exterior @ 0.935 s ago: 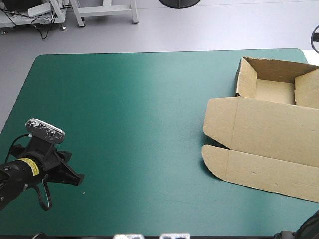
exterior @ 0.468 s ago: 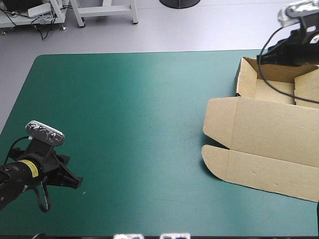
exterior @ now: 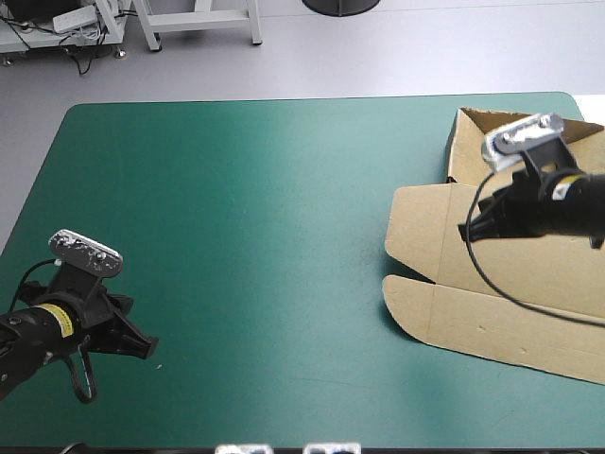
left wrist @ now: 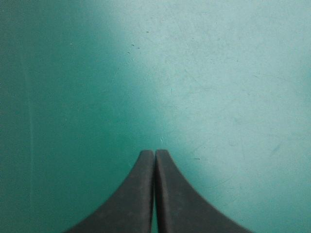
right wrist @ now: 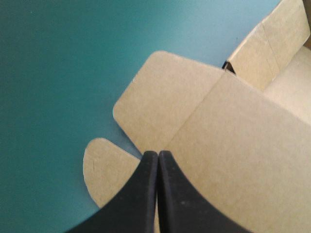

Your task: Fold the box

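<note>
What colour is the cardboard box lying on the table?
Plain brown, with no print. The box shows best in the high view.

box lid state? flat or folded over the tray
Flat. The lid lies spread on the teal-green cover, both side flaps unfolded; the tray behind it is open, walls raised.
</note>
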### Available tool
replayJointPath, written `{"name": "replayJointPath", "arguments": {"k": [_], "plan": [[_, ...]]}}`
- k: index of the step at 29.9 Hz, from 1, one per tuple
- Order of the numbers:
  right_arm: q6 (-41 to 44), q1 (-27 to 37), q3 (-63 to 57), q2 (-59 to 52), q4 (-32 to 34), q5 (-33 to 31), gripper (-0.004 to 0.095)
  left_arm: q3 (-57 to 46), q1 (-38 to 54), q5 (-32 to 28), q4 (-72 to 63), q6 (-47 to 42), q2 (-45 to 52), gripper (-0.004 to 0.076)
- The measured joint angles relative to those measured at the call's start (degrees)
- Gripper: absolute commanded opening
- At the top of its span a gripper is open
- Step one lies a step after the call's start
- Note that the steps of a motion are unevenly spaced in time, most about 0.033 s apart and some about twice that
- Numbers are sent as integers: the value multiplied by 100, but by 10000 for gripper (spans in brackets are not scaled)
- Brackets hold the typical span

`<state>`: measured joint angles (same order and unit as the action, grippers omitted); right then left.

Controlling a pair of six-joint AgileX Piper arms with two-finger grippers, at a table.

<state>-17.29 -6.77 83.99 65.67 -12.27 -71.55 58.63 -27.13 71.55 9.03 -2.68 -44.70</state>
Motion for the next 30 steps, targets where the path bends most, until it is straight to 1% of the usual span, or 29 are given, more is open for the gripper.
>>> {"name": "replayJointPath", "arguments": {"k": [4, 9, 19, 22, 26, 30], "plan": [[67, 0, -1003, -806, 142, 0, -20, -65, 0, 0, -137, 0, 0, -9], [174, 0, -2063, -1655, 209, 0, -20, -432, 0, 0, -192, 0, 0, -9], [321, 0, -3442, -2855, 249, 4, -20, -1016, 0, -24, -677, 0, 0, -9], [295, 0, -3895, -3262, 260, 201, -20, -1192, 0, -343, -701, 70, 65, -9], [278, 0, -4439, -3844, 260, 706, -20, -1442, 0, -925, -708, 130, 306, -9], [278, 0, -4691, -4192, 260, 929, -20, -1610, 0, -1224, -708, 147, 601, -9]]}}
